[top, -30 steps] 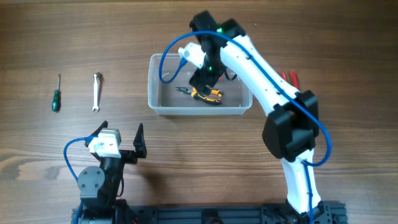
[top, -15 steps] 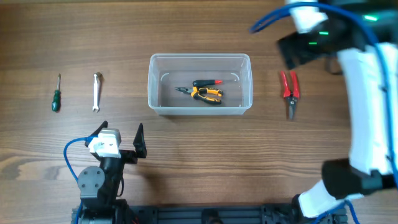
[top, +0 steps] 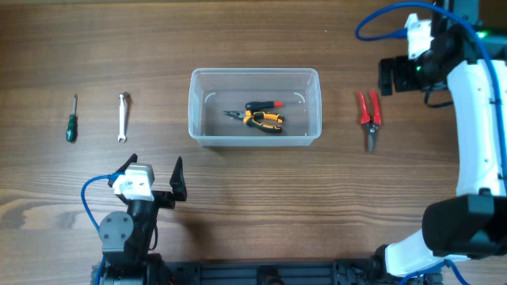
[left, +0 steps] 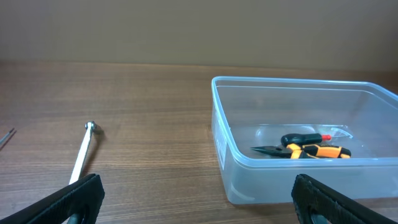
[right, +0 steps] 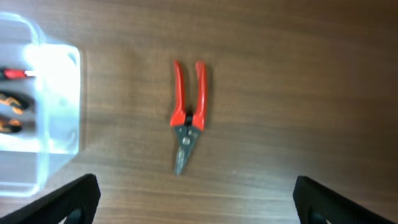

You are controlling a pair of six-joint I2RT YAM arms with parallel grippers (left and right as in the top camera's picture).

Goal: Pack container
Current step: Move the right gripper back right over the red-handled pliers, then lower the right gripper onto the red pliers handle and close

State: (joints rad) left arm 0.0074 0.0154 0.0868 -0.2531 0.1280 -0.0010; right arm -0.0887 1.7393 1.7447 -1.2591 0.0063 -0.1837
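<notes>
The clear plastic container [top: 253, 107] stands at the table's middle; it also shows in the left wrist view [left: 298, 146] and at the left edge of the right wrist view [right: 37, 112]. Inside lie orange-handled pliers [top: 264, 119] and a black-and-red screwdriver [top: 263, 105]. Red-handled pliers [top: 368, 115] lie on the table right of the container, and in the right wrist view [right: 188, 115] they lie below the camera. My right gripper [right: 196, 205] is open and empty, high above the red pliers. My left gripper [left: 199, 205] is open and empty, near the front edge.
A silver wrench [top: 123, 116] and a green-handled screwdriver [top: 72, 119] lie at the left of the table. The wrench also shows in the left wrist view [left: 82, 155].
My right arm has left the container, where the black-and-red screwdriver now lies, and swung right to above the red pliers. The left arm has not moved.
</notes>
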